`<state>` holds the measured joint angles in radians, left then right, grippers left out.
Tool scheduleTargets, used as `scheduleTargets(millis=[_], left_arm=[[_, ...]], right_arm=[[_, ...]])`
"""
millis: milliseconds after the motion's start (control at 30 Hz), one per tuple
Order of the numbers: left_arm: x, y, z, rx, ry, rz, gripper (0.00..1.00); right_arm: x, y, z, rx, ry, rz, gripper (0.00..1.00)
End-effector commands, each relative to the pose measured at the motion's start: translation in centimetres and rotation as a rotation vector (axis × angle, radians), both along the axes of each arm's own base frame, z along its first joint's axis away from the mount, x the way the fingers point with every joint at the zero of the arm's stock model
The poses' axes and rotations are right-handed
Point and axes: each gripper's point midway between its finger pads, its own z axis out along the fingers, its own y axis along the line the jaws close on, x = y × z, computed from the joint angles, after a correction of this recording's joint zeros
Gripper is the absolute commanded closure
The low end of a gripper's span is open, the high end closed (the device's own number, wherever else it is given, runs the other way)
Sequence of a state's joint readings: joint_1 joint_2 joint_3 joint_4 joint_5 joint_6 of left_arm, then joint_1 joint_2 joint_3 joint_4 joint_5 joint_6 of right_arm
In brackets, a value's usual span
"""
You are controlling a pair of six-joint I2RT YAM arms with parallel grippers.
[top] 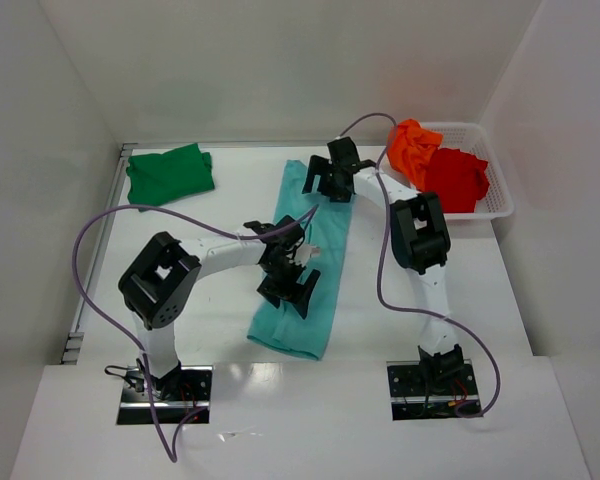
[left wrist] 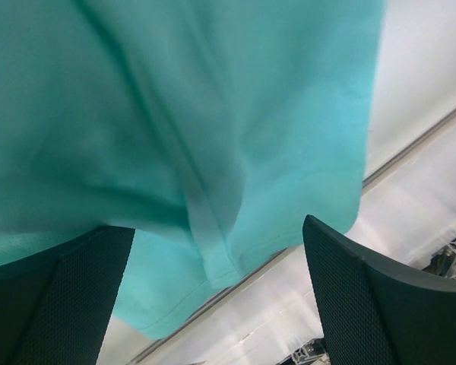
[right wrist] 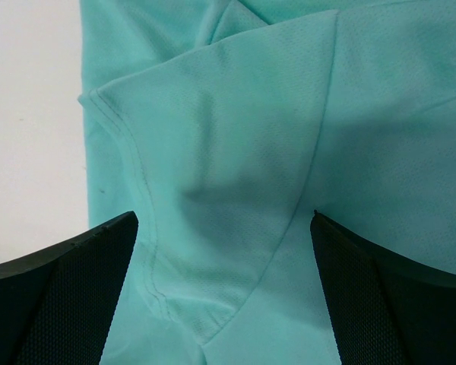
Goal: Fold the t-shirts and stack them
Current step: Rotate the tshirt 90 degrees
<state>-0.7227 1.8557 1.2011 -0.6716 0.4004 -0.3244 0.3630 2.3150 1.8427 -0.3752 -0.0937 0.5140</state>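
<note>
Right claw (right wrist: pixel 224 224) parted over teal shirt (right wrist: pixel 380 152), sleeve seam (right wrist: pixel 140 198) unseen overhead

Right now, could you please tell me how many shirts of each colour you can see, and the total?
teal shirt: 1
green shirt: 1
orange shirt: 1
red shirt: 1
Total: 4 shirts
</note>
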Motion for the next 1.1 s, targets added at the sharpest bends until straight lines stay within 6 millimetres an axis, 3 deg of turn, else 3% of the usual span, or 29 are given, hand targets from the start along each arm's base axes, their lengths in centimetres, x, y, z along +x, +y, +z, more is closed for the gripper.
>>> scheduleTargets(millis=[0, 67, 200, 333, 400, 467, 633, 733, 767, 867, 900, 967, 1000, 1033, 1067], left_arm=[[1.0, -2.6, -0.2, -0.101, -0.009, 0.0, 0.01], [1.2, -2.7, -0.2, -0.107, -0.015, 0.0, 0.01], [1.8, -2.2, -0.7, -0.071, -0.048, 0.011, 0.01], [1.4, -1.1, -0.7, -0.007, -0.034, 0.041, 0.01], [0.7, -0.4, -0.7, 0.009, -0.022, 0.066, 0.01], [0.3, -0.5, -0.4, -0.001, -0.008, 0.08, 0.01], [0.5, -0.4, 0.8, -0.013, -0.034, 0.106, 0.01], [1.3, -0.7, 2.8, -0.028, -0.076, 0.111, 0.01], [1.6, -0.8, 3.5, -0.032, -0.096, 0.114, 0.01], [3.7, -1.4, 7.4, -0.076, -0.218, 0.136, 0.01], [4.4, -1.4, 9.2, -0.096, -0.273, 0.162, 0.01], [5.5, -1.5, 11.5, -0.125, -0.347, 0.203, 0.01], [6.0, -1.4, 13.6, -0.164, -0.407, 0.239, 0.01], [7.1, -1.2, 14.6, -0.185, -0.483, 0.268, 0.01], [7.0, -0.7, 14.6, -0.188, -0.506, 0.288, 0.01]], right_arm=[[0.2, 3.4, 0.4, 0.068, -0.003, 0.07, 0.0], [0.3, 4.5, -0.3, 0.063, -0.006, 0.095, 0.0], [2.2, 5.7, 0.4, 0.047, -0.049, 0.111, 0.0], [3.5, 4.9, -0.4, -0.027, -0.037, 0.079, 0.0], [4.1, 5.5, 0.2, -0.031, -0.066, 0.086, 0.0], [4.1, 5.4, -0.6, -0.044, -0.053, 0.081, 0.0], [4.5, 5.5, 0.8, -0.034, -0.077, 0.08, 0.0], [5.0, 5.1, 3.8, -0.016, -0.124, 0.069, 0.0], [5.5, 4.7, 6.6, 0.011, -0.169, 0.064, 0.0], [5.8, 4.2, 12.1, 0.046, -0.264, 0.063, 0.0], [5.6, 4.0, 16.3, 0.062, -0.341, 0.072, 0.0], [5.0, 3.7, 19.8, 0.075, -0.4, 0.076, 0.0], [4.1, 3.3, 23.2, 0.093, -0.448, 0.074, 0.0], [3.6, 3.1, 24.7, 0.094, -0.477, 0.079, 0.0], [2.9, 2.8, 24.3, 0.089, -0.463, 0.08, 0.0]])
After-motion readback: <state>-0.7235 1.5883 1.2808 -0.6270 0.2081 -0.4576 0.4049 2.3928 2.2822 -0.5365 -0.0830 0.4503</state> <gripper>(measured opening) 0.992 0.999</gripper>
